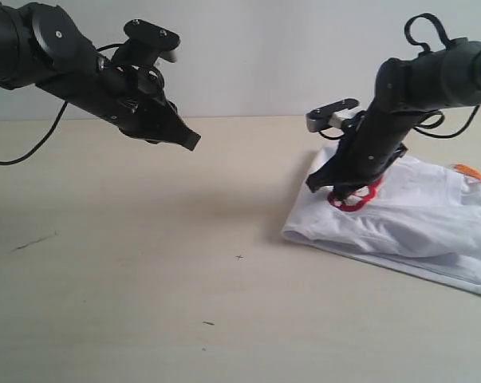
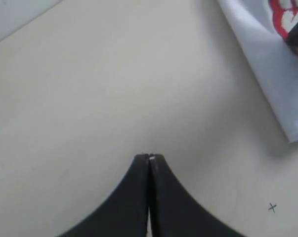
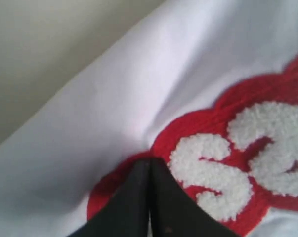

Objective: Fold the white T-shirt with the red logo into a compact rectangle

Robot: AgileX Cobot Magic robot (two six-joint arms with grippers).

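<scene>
The white T-shirt lies folded into a thick bundle on the right of the table, its orange neck tag at the far end. Only the end of the red logo shows, under my right gripper. In the right wrist view that gripper is shut, its tips resting on the logo's red edge beside fuzzy white letters, with no cloth seen between the fingers. My left gripper hangs shut and empty above the bare table, well left of the shirt; its tips meet.
The beige table runs left and forward of the shirt. A small black cross mark sits near the middle, a dark smudge at the left. A pale wall stands behind.
</scene>
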